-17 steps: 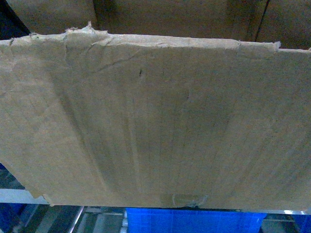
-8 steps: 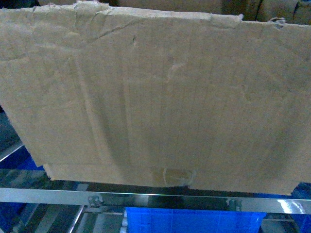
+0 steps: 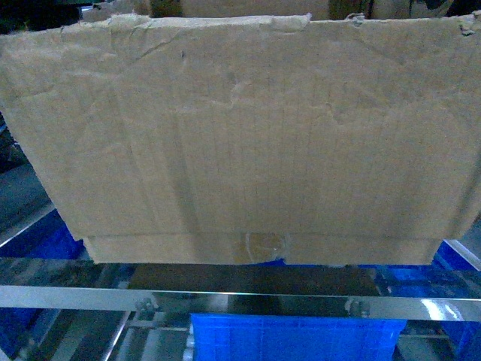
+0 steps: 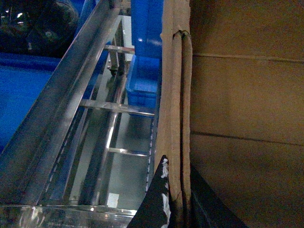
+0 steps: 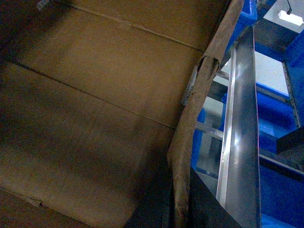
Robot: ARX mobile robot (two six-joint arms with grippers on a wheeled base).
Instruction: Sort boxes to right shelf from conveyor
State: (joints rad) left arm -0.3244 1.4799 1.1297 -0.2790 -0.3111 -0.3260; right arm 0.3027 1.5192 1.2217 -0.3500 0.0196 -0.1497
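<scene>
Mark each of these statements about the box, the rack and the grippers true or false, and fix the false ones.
1. The cardboard box fills most of the head view. True.
2. The box's top edge is cleanly cut. False: it is ragged and torn.
3. Each gripper clamps a side wall of the box, left gripper and right gripper. True.
4. A red bin sits under the metal rack. False: the bin is blue.
5. Clear tape shows at the box's bottom seam. True.

The cardboard box (image 3: 240, 135) blocks twelve o'clock; its bottom hangs just above the steel shelf rail (image 3: 225, 301), with blue bins (image 3: 293, 338) crowding six o'clock below.
</scene>
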